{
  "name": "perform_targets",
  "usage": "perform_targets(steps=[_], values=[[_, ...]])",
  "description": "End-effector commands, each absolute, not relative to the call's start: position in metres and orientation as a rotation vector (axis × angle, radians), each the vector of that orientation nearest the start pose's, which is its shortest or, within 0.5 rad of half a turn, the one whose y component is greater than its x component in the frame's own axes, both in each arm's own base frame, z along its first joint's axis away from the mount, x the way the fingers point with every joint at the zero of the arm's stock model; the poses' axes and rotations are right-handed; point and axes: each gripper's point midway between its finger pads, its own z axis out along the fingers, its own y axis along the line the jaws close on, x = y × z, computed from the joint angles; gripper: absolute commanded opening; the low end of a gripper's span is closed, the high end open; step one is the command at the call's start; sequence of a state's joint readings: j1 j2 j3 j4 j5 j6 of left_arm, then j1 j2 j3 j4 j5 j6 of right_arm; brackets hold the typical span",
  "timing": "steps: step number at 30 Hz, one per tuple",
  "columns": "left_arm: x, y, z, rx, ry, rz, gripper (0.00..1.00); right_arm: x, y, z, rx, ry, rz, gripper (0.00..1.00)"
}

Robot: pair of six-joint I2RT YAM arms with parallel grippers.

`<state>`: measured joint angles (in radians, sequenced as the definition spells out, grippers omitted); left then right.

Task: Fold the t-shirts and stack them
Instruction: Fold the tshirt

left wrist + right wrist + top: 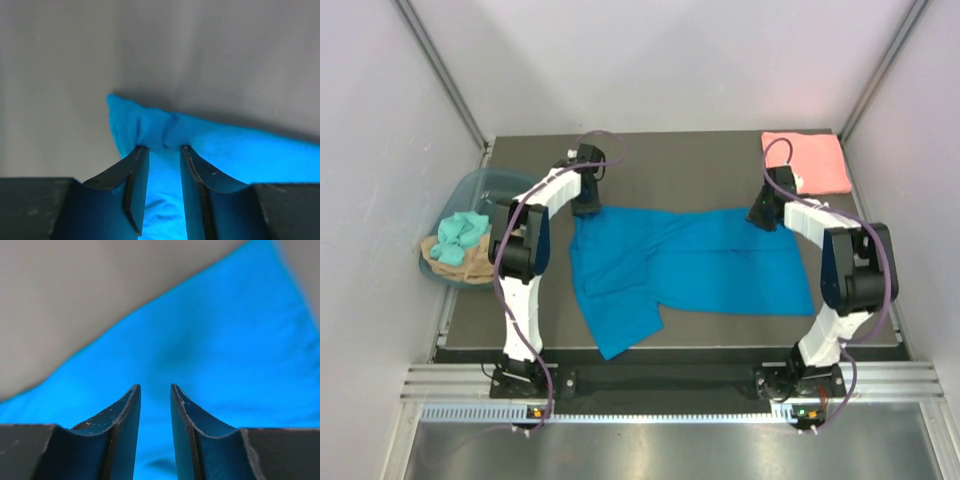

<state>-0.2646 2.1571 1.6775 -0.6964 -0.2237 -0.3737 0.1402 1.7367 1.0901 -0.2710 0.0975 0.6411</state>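
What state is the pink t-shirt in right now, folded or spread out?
Folded: the pink t-shirt is a neat compact rectangle at the table's far right corner, no sleeves showing.

My dark table (720,160) carries the blue shirt (700,265), spread mid-surface; the pink shirt (807,160) (folded) lies far-right.

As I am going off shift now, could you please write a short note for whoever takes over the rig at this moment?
Left tool: open, at the bunched far-left corner of the bright blue cloth t-shirt.
Right tool: open, over its far-right corner.
The blue shirt lies spread out, unfolded, across the middle of the dark table; the salmon pink cloth t-shirt lies folded at the far-right corner.
Done: pink folded. Left: fold the blue, stack both.
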Motion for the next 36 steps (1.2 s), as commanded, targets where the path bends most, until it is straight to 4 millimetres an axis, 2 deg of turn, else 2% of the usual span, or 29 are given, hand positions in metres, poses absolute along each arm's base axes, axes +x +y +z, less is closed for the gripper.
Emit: perform_targets(steps=[1, 2, 4, 8, 9, 13, 16, 18, 19, 21, 22, 23, 24, 25, 26, 27, 28, 29, 30, 31, 32, 33, 34, 35, 36], values=[[0.47, -0.085, 0.006, -0.234, 2.695, 0.202, 0.36, 0.429, 0.024, 0.044, 0.701, 2.411, 0.035, 0.31], [0.471, -0.082, 0.003, -0.244, 2.697, 0.215, 0.36, 0.425, 0.016, 0.033, 0.724, 2.438, -0.004, 0.31], [0.473, -0.075, -0.003, -0.277, 2.698, 0.246, 0.36, 0.422, -0.003, 0.026, 0.772, 2.434, -0.056, 0.3], [0.476, -0.07, -0.009, -0.327, 2.705, 0.246, 0.36, 0.421, -0.018, 0.023, 0.81, 2.407, -0.098, 0.3], [0.477, -0.069, -0.011, -0.33, 2.71, 0.245, 0.36, 0.42, -0.034, 0.023, 0.851, 2.389, -0.124, 0.3], [0.486, -0.065, -0.007, -0.379, 2.707, 0.223, 0.37, 0.423, -0.049, 0.024, 0.889, 2.367, -0.142, 0.3], [0.5, -0.066, 0.006, -0.417, 2.68, 0.165, 0.38, 0.427, -0.058, 0.031, 0.9, 2.351, -0.154, 0.31], [0.515, -0.075, 0.023, -0.423, 2.651, 0.068, 0.39, 0.432, -0.06, 0.037, 0.877, 2.34, -0.163, 0.31], [0.521, -0.081, 0.03, -0.421, 2.638, 0.016, 0.4, 0.438, -0.061, 0.044, 0.856, 2.329, -0.16, 0.31], [0.527, -0.104, 0.057, -0.368, 2.609, -0.162, 0.45, 0.439, -0.061, 0.058, 0.846, 2.325, -0.16, 0.31], [0.527, -0.109, 0.065, -0.349, 2.6, -0.208, 0.5, 0.44, -0.061, 0.068, 0.847, 2.317, -0.157, 0.32], [0.523, -0.117, 0.072, -0.323, 2.605, -0.274, 0.53, 0.44, -0.061, 0.084, 0.844, 2.295, -0.144, 0.33], [0.521, -0.119, 0.086, -0.314, 2.586, -0.293, 0.55, 0.438, -0.06, 0.094, 0.848, 2.288, -0.143, 0.34], [0.517, -0.119, 0.09, -0.308, 2.592, -0.3, 0.59, 0.431, -0.06, 0.11, 0.866, 2.274, -0.14, 0.37], [0.508, -0.118, 0.09, -0.305, 2.62, -0.294, 0.62, 0.427, -0.059, 0.118, 0.878, 2.265, -0.136, 0.39], [0.502, -0.118, 0.102, -0.297, 2.611, -0.301, 0.63, 0.422, -0.057, 0.124, 0.891, 2.262, -0.119, 0.4], [0.496, -0.117, 0.103, -0.301, 2.618, -0.3, 0.63, 0.409, -0.054, 0.132, 0.925, 2.257, -0.103, 0.43], [0.482, -0.115, 0.094, -0.311, 2.656, -0.294, 0.63, 0.401, -0.052, 0.133, 0.946, 2.261, -0.09, 0.43], [0.474, -0.117, 0.107, -0.307, 2.637, -0.323, 0.63, 0.393, -0.047, 0.134, 0.962, 2.268, -0.059, 0.44], [0.464, -0.118, 0.106, -0.32, 2.65, -0.338, 0.63, 0.374, -0.042, 0.134, 1.003, 2.272, -0.038, 0.44], [0.442, -0.118, 0.089, -0.374, 2.71, -0.348, 0.63, 0.364, -0.039, 0.133, 1.026, 2.274, -0.025, 0.44], [0.433, -0.128, 0.103, -0.351, 2.674, -0.401, 0.64, 0.346, -0.036, 0.121, 1.06, 2.305, -0.026, 0.45], [0.406, -0.13, 0.082, -0.353, 2.736, -0.395, 0.64, 0.332, -0.033, 0.126, 1.118, 2.282, -0.006, 0.45], [0.394, -0.133, 0.081, -0.347, 2.74, -0.392, 0.64, 0.322, -0.032, 0.123, 1.15, 2.285, -0.007, 0.45], [0.381, -0.14, 0.091, -0.317, 2.721, -0.394, 0.64, 0.307, -0.03, 0.113, 1.179, 2.31, -0.016, 0.46]])
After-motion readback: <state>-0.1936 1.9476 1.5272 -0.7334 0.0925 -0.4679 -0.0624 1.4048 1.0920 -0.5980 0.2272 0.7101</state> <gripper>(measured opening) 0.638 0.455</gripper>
